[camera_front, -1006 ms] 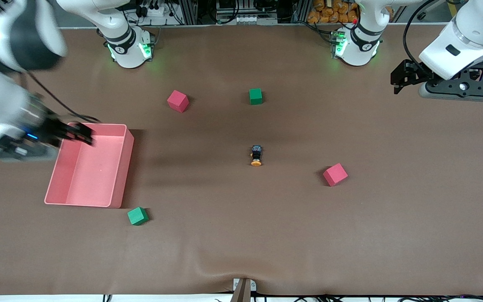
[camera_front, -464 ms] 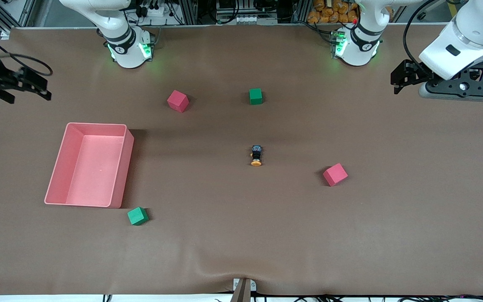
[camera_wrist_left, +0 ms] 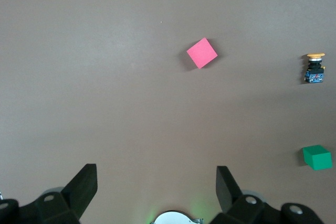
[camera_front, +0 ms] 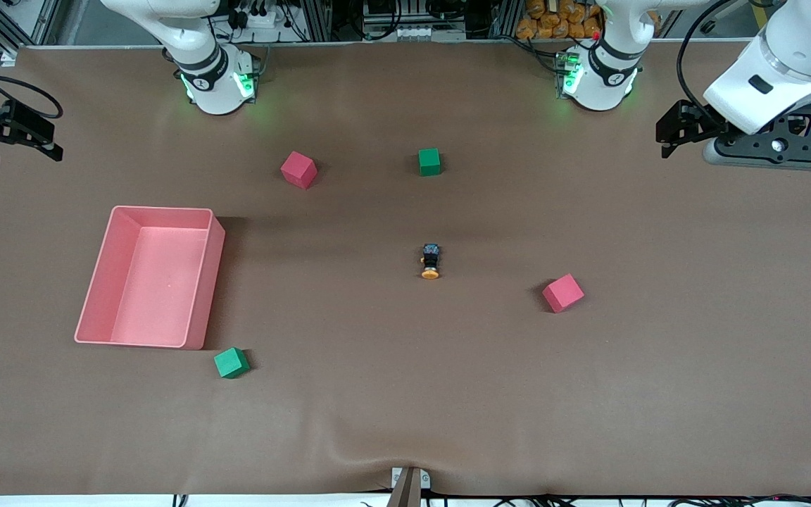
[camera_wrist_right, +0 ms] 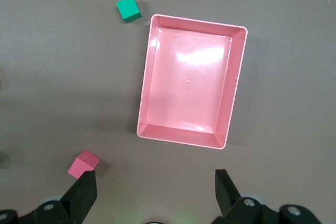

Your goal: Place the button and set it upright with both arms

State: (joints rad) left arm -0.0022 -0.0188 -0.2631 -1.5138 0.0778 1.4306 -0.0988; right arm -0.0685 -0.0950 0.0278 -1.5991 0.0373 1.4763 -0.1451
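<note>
the button (camera_front: 431, 261) lies on its side near the middle of the brown desk (camera_front: 405, 394), its orange cap pointing toward the front camera and its black body away from it. nothing touches it. a pink cube (camera_front: 562, 293) sits near it toward the left arm's end, slightly nearer the camera, and a green cube (camera_front: 429, 161) sits farther from the camera, toward the arm bases. another pink cube (camera_front: 298, 169) lies beside that green one, toward the right arm's end. an empty pink tray (camera_front: 198, 282) rests toward the right arm's end, with a second green cube (camera_front: 231, 362) just beside its nearer corner.

the left gripper (camera_front: 673, 130) hangs over the desk's edge at the left arm's end, fingers (camera_wrist_left: 84, 187) spread and holding nothing. the right gripper (camera_front: 8, 134) hangs over the edge at the right arm's end, fingers (camera_wrist_right: 86, 190) spread, empty too.
</note>
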